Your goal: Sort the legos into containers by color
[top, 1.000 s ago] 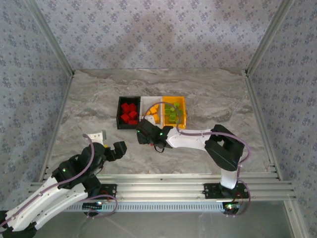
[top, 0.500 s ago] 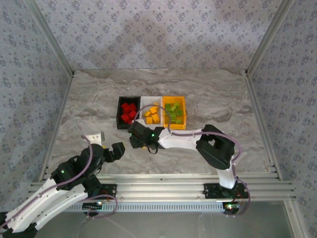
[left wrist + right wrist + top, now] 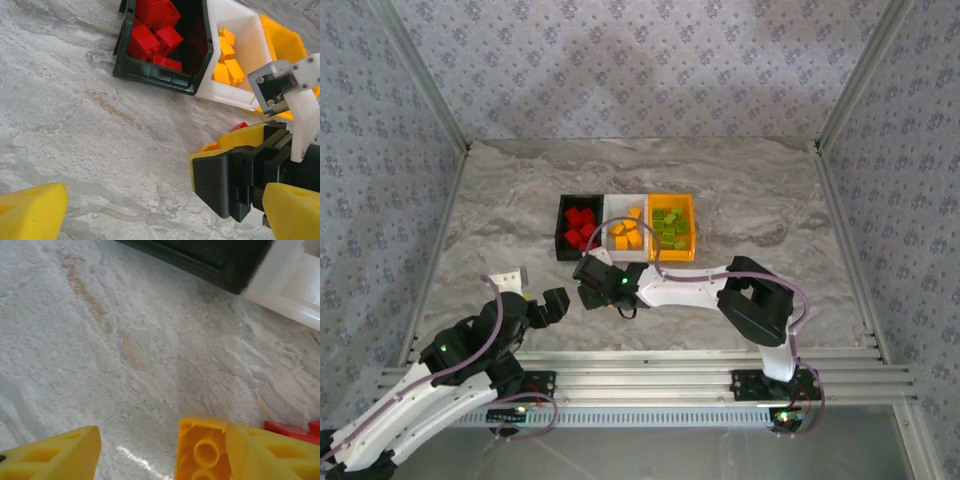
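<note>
Three joined bins stand mid-table: the black bin (image 3: 561, 238) holds red legos (image 3: 580, 226), the white bin (image 3: 610, 208) orange ones, the orange-yellow bin (image 3: 692, 228) green ones. My right gripper (image 3: 590, 285) hovers low over the table in front of the black bin. In the right wrist view it (image 3: 160, 452) is open, with an orange lego (image 3: 202, 455), underside up, resting against its right finger. A red lego (image 3: 295, 430) lies just beyond. My left gripper (image 3: 538, 303) is open, close to the left of the right one, with bare table between its fingers (image 3: 30, 210).
The left wrist view has the black bin's rim (image 3: 155, 80), the white bin (image 3: 250, 27) and the right arm's black and yellow finger (image 3: 220, 180) close ahead. Aluminium rails and patterned walls bound the marble table (image 3: 770, 200).
My right gripper has swung left and nearer, from in front of the white bin to in front of the black bin. The left arm has barely shifted.
</note>
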